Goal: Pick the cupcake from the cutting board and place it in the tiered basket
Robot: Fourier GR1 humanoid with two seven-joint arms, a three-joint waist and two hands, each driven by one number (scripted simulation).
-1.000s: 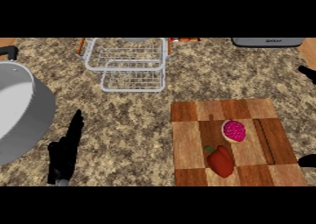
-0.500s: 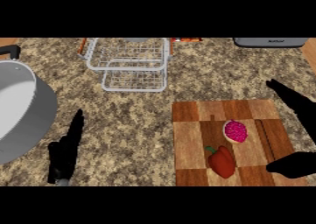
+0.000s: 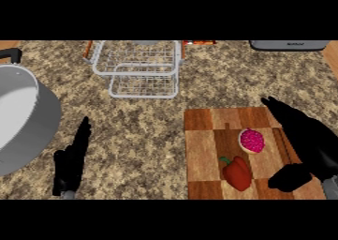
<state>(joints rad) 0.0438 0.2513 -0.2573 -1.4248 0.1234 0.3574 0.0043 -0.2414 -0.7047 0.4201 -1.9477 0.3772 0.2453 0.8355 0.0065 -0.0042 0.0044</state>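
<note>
Sitting on the wooden cutting board (image 3: 226, 121) toward its right side, the cupcake (image 3: 252, 140) shows a pink, speckled top with a pale rim and appears upright, though the steep downward view makes that hard to confirm. Just below and left of it on the same board lies a red bell pepper (image 3: 237, 172), close to the cupcake but apart from it. The right hand (image 3: 311, 145) stretches over the board's right edge, its fingers (image 3: 280, 110) straight and released, pointing up and left past the cupcake's right side; its thumb (image 3: 289, 178) juts in low, right of the pepper, and nothing is grasped. Beyond the board, the speckled granite desk (image 3: 150, 131) spreads out. The wire tiered basket (image 3: 138, 65) stands near the far edge, close to the board and up and left of it. A large grey pot (image 3: 19, 122) fills the left side. Between pot and board, the left hand (image 3: 71, 161) rests low on the desk, fingers straight and holding nothing.
</note>
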